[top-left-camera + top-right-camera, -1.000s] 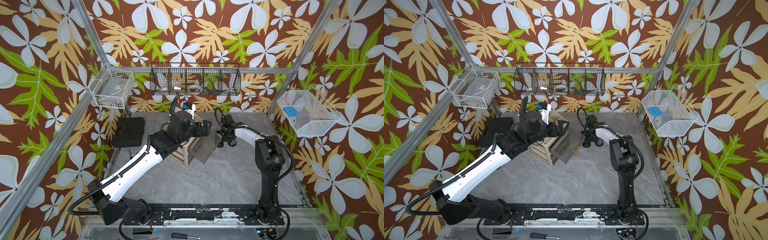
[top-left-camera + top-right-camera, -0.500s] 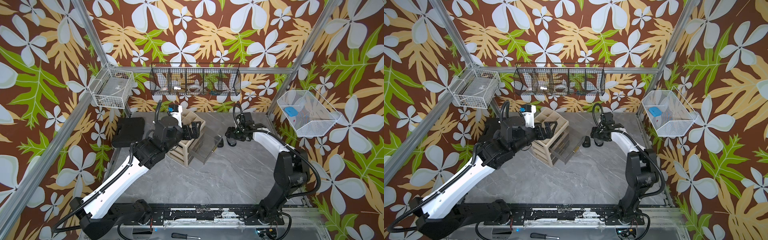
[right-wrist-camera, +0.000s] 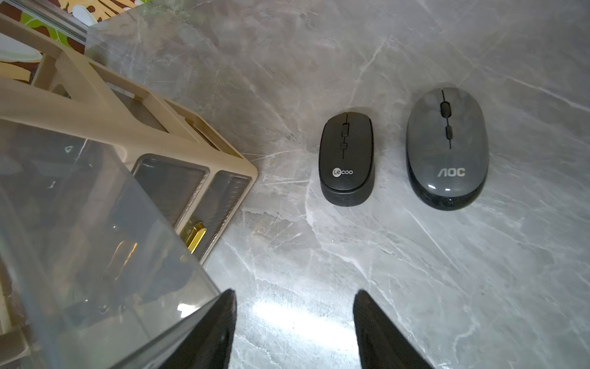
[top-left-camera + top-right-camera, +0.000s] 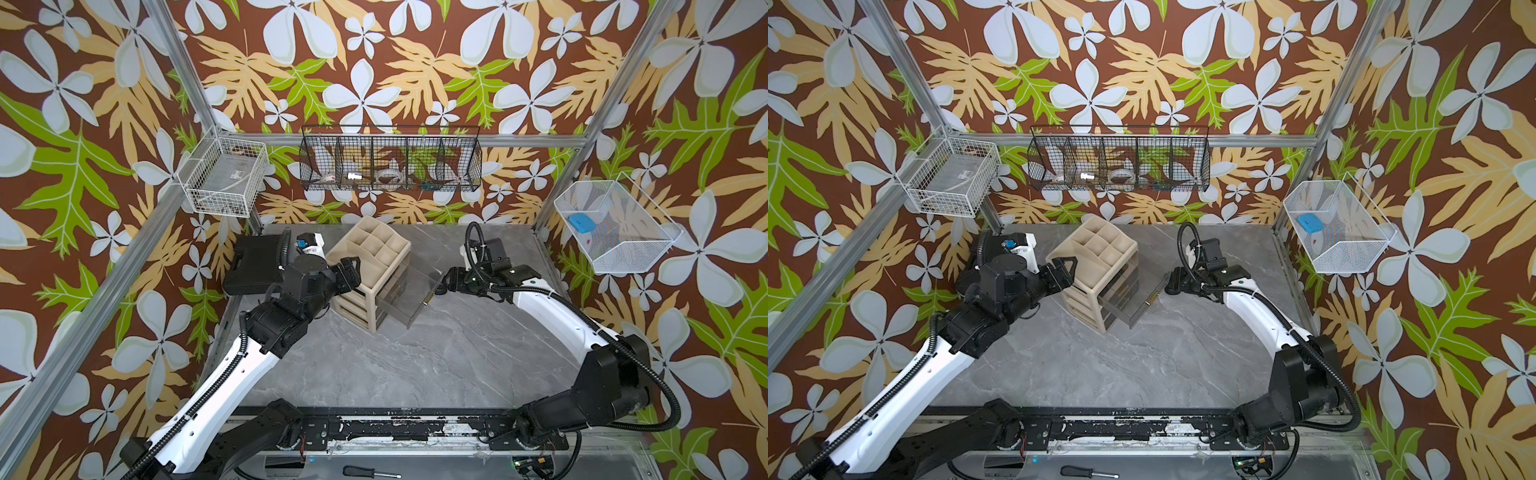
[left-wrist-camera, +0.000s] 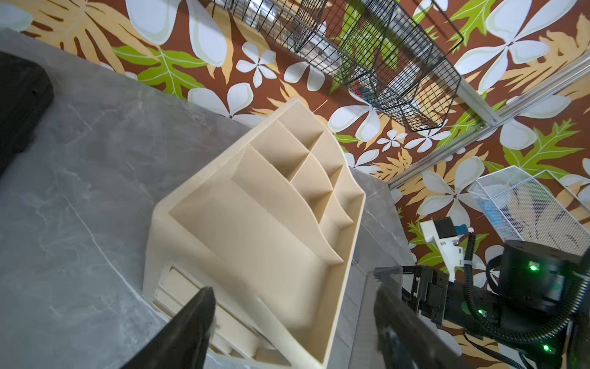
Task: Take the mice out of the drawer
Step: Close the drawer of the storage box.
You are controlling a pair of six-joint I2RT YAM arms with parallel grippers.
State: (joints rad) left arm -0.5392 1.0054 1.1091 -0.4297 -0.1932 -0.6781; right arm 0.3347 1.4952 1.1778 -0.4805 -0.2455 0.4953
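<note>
Two mice lie side by side on the grey table in the right wrist view: a black mouse [image 3: 347,159] with a round pale logo and a larger dark grey mouse [image 3: 447,148]. The right arm hides them in both top views. The clear drawer [image 4: 411,295] [image 4: 1129,299] [image 3: 95,239] stands pulled out of the beige organizer [image 4: 370,249] [image 5: 271,223]; I cannot tell what lies in it. My right gripper [image 4: 446,286] [image 3: 293,319] hangs open and empty just beyond the drawer's front end. My left gripper [image 4: 351,270] [image 5: 293,306] is open at the organizer's left top edge.
A black plastic case [image 4: 253,270] lies at the table's back left. A black wire basket [image 4: 390,166] hangs on the back wall, a white wire basket [image 4: 224,178] on the left, a white mesh basket [image 4: 615,228] on the right. A screwdriver [image 4: 370,471] lies beyond the front rail.
My left gripper has drawn back leftward off the organizer's top and narrowed a little. The right arm's elbow swung out to the right, and its gripper has risen and now hangs by the drawer's front.
</note>
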